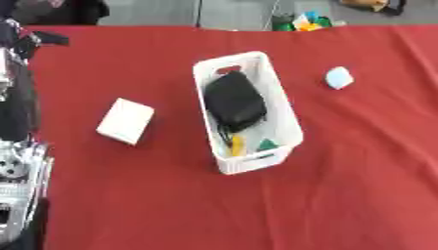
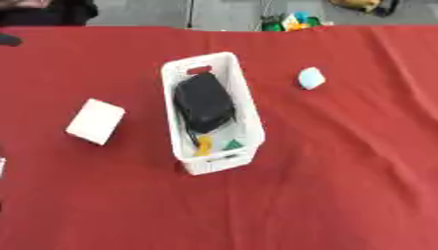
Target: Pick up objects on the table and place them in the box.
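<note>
Meanwhile, white box point(image 1: 291, 127) mid-table on red cloth point(image 1: 342, 195) — black pouch point(image 1: 233, 101), yellow and green bits inside.
White block point(image 1: 126, 120) lies left, pale-blue object point(image 1: 339, 77) right — left arm at the edge, hand state untellable.

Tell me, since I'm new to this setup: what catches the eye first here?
The white slotted plastic box in the middle of the red tablecloth, with a black pouch filling its far half. Outside it lie a white square block to its left and a small pale blue object to its right.
</note>
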{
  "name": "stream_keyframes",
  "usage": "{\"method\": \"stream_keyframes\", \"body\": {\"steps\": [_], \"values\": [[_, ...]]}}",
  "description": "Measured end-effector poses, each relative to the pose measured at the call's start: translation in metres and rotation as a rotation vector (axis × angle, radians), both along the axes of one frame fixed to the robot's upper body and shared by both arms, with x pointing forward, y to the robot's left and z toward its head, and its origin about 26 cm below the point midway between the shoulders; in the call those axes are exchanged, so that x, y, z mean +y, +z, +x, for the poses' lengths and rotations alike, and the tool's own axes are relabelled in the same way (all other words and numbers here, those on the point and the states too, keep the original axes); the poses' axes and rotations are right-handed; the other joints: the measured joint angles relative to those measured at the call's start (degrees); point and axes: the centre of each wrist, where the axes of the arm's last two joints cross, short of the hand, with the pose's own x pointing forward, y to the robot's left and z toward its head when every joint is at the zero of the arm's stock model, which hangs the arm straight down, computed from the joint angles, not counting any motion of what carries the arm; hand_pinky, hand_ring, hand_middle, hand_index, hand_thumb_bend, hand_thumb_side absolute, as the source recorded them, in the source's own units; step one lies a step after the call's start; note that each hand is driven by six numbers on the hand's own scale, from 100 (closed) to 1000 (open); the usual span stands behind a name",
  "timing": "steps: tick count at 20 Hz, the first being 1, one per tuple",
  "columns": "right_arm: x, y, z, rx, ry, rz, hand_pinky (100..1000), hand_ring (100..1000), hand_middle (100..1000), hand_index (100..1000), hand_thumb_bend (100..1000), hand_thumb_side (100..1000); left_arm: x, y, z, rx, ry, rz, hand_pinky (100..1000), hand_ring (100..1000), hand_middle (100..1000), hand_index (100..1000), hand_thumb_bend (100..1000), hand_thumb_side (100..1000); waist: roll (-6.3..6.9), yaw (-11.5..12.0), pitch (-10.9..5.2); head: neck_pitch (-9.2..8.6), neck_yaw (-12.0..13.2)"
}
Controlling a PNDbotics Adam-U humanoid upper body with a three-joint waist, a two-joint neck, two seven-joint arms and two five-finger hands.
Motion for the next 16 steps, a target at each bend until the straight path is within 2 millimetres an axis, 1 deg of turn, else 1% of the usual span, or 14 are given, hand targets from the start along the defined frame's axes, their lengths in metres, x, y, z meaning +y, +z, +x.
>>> {"method": "stream_keyframes", "body": {"steps": [7,8,9,10,11,12,13,16], "values": [[0.000,0.000,0.000,-0.001,0.001,0.001,697,695,615,705,214,983,0.000,0.000,0.000,-0.015,0.003,-0.010,619,810,985,949,100,1000,-0.03,0.1,0.00,-0.01,-0.4],[0.000,0.000,0.000,-0.001,0.002,0.001,708,714,633,727,215,1000,0.000,0.000,0.000,-0.017,0.004,-0.012,625,816,988,950,100,1000,-0.03,0.1,0.00,-0.01,-0.5],[0.000,0.000,0.000,-0.001,0.002,0.001,708,714,635,727,238,995,0.000,0.000,0.000,-0.019,0.004,-0.013,625,816,987,950,100,1000,-0.04,0.1,0.00,-0.01,-0.5],[0.000,0.001,0.000,-0.001,0.001,-0.002,708,714,635,727,238,995,0.000,0.000,0.000,-0.021,0.005,-0.014,625,816,987,950,100,1000,-0.06,0.1,0.00,-0.01,-0.5],[-0.001,0.002,0.000,-0.001,-0.001,-0.008,717,742,677,763,297,1000,0.000,0.000,0.000,-0.022,0.005,-0.016,632,821,990,950,100,1000,-0.13,0.2,-0.02,-0.01,-0.6],[-0.003,0.005,0.000,-0.002,-0.005,-0.025,717,742,677,763,297,1000,0.000,0.000,0.000,-0.024,0.005,-0.017,632,821,990,950,100,1000,-0.27,0.2,-0.04,0.00,-0.7],[-0.004,0.009,0.000,-0.004,-0.010,-0.044,731,769,728,806,375,1000,0.000,0.000,0.000,-0.026,0.006,-0.018,637,823,992,952,100,1000,-0.43,0.2,-0.07,0.01,-0.8],[-0.010,0.032,0.002,0.011,-0.042,-0.169,731,774,738,810,390,996,-0.001,0.000,0.000,-0.027,0.003,-0.020,638,823,992,952,100,1000,-0.76,0.5,-0.75,0.12,-1.3]]}}
